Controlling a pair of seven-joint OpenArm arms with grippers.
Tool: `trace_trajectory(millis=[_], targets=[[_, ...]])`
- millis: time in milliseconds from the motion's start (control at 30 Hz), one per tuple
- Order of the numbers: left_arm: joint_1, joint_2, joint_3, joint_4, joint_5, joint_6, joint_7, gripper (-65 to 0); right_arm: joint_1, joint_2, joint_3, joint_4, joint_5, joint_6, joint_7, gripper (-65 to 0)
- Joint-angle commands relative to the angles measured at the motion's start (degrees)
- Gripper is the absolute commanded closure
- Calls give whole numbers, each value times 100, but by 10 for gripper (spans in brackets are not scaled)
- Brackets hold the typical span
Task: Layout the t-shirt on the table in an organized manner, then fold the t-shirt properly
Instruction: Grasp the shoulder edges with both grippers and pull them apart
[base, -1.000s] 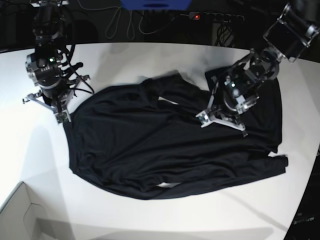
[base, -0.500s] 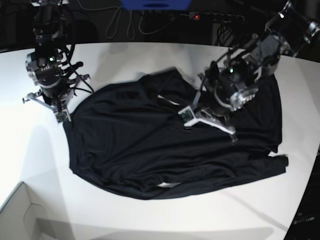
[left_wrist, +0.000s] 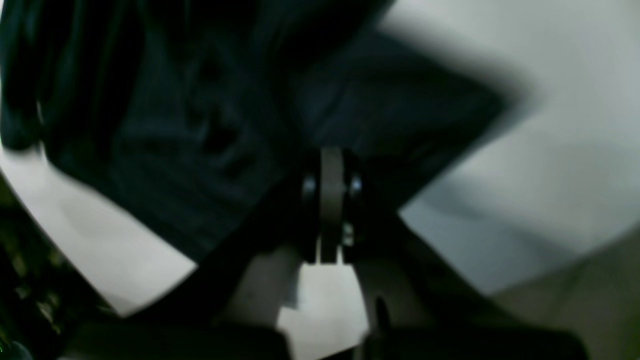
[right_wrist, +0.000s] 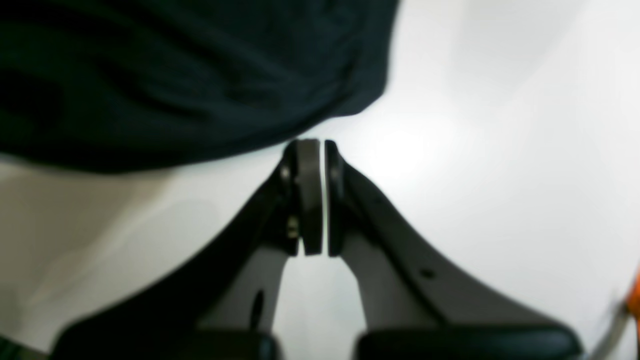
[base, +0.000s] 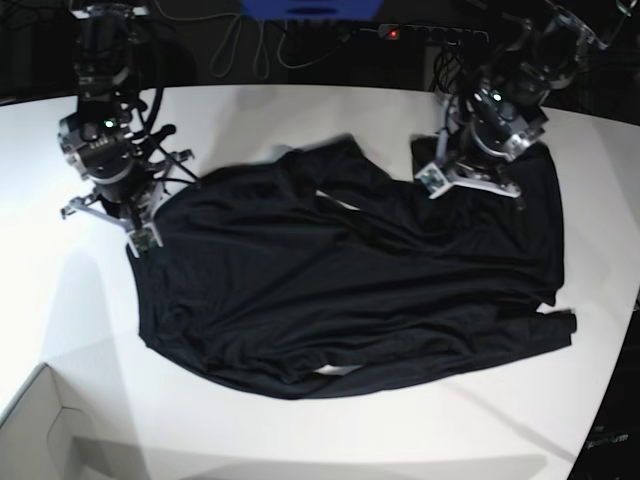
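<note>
The black t-shirt (base: 340, 290) lies spread and wrinkled across the white table (base: 250, 430), sleeves folded in near the top. My left gripper (base: 472, 182) is shut over the shirt's upper right part. In the left wrist view its fingertips (left_wrist: 331, 165) sit against blurred dark fabric (left_wrist: 175, 125); I see no fold pinched between them. My right gripper (base: 110, 225) is shut at the shirt's upper left corner. In the right wrist view its closed fingers (right_wrist: 310, 190) just reach the shirt's edge (right_wrist: 175, 75), with bare table (right_wrist: 500, 150) around them.
A white box corner (base: 40, 430) sits at the bottom left. Cables and a power strip (base: 430, 33) run along the dark back edge, beside a blue object (base: 310, 8). The table's curved edge (base: 612, 400) passes close to the shirt's right side.
My left arm swung from the shirt's middle up and right to its upper right part. My right arm shifted slightly. The shirt has barely changed shape.
</note>
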Motion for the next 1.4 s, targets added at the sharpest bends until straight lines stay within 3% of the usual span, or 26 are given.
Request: trace_trajectory(millis=[0, 100, 333, 533, 733, 933, 1200, 1367], targets=[[-40, -46, -60, -60, 10, 25, -116, -4, 107, -35, 2, 96, -19, 3, 123, 0], [-22, -46, -51, -491, 10, 25, -274, -4, 125, -290, -156, 96, -19, 108, 123, 0], [4, -81, -86, -667, 10, 25, -301, -4, 116, -492, -912, 52, -19, 135, 123, 0], [4, -274, -104, -649, 37, 25, -283, -4, 107, -562, -974, -765, -19, 135, 342, 0], [127, -591, -104, -649, 2, 25, -283, -4, -139, -158, -912, -1266, -28, 108, 984, 0], [391, -854, -104, -386, 46, 16, -292, -4, -209, 9, -42, -1442, -28, 126, 1283, 0], [505, -1224, -113, -25, 46, 16, -292, -4, -191, 572, 257, -1390, -28, 126, 1327, 0], [470, -1171, -130, 89, 46, 34, -283, -4, -209, 589, 266, -1266, -28, 126, 1327, 0]])
